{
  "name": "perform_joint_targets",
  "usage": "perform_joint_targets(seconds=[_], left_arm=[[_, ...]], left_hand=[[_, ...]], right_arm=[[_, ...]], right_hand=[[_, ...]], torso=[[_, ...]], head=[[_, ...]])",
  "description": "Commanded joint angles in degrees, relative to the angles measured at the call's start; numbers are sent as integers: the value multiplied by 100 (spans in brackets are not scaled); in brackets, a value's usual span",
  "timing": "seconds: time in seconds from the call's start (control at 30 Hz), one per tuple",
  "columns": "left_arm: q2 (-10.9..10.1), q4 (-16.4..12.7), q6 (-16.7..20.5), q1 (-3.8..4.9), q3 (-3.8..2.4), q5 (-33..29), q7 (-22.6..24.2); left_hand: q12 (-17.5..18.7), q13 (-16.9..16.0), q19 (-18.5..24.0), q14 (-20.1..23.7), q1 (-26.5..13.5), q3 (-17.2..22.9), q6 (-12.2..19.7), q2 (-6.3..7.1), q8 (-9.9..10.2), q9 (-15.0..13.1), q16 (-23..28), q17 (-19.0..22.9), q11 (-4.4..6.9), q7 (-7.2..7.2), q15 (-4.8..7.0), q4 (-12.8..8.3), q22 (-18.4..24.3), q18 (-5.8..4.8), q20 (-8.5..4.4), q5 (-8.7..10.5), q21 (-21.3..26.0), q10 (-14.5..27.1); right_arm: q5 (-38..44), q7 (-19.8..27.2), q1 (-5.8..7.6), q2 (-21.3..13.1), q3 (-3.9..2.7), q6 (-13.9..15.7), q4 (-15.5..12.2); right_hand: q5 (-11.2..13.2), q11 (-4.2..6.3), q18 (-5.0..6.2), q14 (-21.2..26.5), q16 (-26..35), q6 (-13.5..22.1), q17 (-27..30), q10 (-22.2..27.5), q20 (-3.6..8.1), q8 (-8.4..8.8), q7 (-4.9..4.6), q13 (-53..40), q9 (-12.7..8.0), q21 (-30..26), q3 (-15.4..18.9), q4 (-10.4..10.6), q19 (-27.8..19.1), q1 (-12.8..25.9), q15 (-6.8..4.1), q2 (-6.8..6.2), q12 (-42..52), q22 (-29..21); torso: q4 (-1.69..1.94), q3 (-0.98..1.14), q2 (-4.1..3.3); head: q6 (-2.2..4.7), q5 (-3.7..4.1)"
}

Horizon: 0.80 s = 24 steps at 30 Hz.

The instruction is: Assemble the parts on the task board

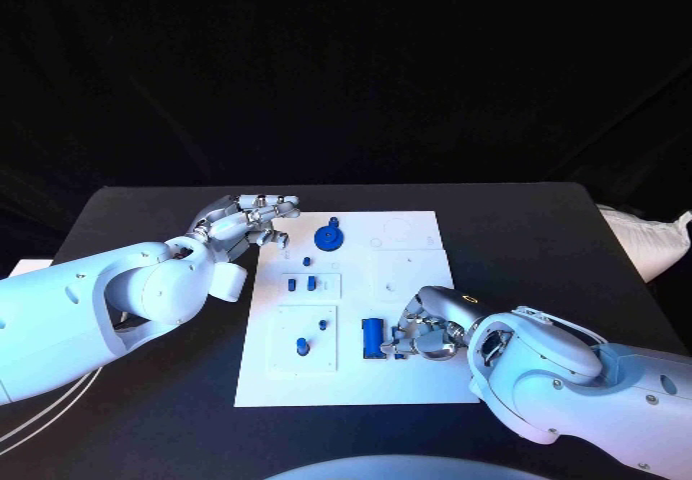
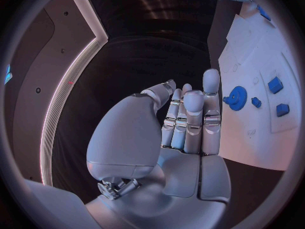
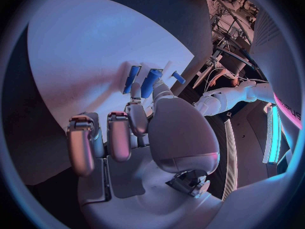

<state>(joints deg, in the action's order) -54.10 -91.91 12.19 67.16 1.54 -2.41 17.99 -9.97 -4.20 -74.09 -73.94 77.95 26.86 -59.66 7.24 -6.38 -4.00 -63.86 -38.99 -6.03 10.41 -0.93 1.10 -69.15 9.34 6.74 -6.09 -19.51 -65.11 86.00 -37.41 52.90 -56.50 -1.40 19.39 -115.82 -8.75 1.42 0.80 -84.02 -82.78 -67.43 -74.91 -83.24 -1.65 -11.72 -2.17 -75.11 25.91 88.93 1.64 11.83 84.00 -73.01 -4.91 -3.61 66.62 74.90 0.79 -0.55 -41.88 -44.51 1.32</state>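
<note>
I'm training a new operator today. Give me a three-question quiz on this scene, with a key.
1. True or false: the left hand holds the blue gear.
2. Which hand is at the blue cylinder? A) left B) right
3. Fill in: the parts lie on the white ____.

Key: 1 false, it hovers at the board's far left corner holding nothing; 2 B, the right hand; 3 task board.

gear (image 1: 330,238) at task board's (image 1: 418,380) far left, cylinder (image 1: 374,336) near its centre
</note>
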Motion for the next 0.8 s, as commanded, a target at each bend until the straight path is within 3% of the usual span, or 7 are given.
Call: perform_joint_targets(seconds=[0.03, 0.53, 0.7, 0.8], left_arm=[[10, -13, -112, 0, -3, 24, 35], [-11, -35, -102, 0, -3, 24, 31], [-14, -41, -101, 0, -3, 25, 31], [-15, -42, -100, 0, -3, 25, 32]], left_hand=[[-27, -3, 33, 41, -33, -25, 25, -45, -19, 5, 37, 5, 3, -13, -10, -2, 5, 94, -12, 21, 13, 32], [-27, -3, 33, 41, -33, -25, 25, -45, -19, 5, 37, 5, 3, -13, -10, -2, 5, 94, -12, 21, 13, 32], [-27, -3, 33, 41, -33, -25, 25, -45, -19, 5, 37, 5, 3, -13, -10, -2, 5, 94, -12, 21, 13, 32], [-27, -3, 33, 41, -33, -25, 25, -45, -19, 5, 37, 5, 3, -13, -10, -2, 5, 94, -12, 21, 13, 32]], right_arm=[[414, -48, -6, 91, 2, -85, 21], [633, -229, -6, 303, 4, -304, 122], [820, -364, -7, 346, 5, -397, 159], [954, -453, -7, 381, 7, -452, 193]], right_hand=[[27, 61, -55, -405, 1, -55, -494, -138, 44, -33, 9, -234, 11, 34, 42, 10, 541, -66, -47, 4, 32, 1439], [150, 90, -59, -409, -6, -94, -504, -193, 66, -93, 44, -327, 45, 46, 130, -36, 551, -146, -71, 46, 189, 1451], [471, 124, -63, -412, -15, -118, -517, -229, 92, -143, 80, -398, 74, 59, 81, -189, 561, -402, -101, 145, 307, 1463], [546, 138, -68, -414, -24, -124, -530, -244, 103, -163, 98, -431, 83, 73, 35, -266, 572, -523, -110, 189, 363, 1477]], torso=[[0, 0, -5], [-8, 4, 0], [-11, 6, -2], [-11, 6, 0]], head=[[-13, -21], [-52, -70], [-57, -74], [-60, -73]])
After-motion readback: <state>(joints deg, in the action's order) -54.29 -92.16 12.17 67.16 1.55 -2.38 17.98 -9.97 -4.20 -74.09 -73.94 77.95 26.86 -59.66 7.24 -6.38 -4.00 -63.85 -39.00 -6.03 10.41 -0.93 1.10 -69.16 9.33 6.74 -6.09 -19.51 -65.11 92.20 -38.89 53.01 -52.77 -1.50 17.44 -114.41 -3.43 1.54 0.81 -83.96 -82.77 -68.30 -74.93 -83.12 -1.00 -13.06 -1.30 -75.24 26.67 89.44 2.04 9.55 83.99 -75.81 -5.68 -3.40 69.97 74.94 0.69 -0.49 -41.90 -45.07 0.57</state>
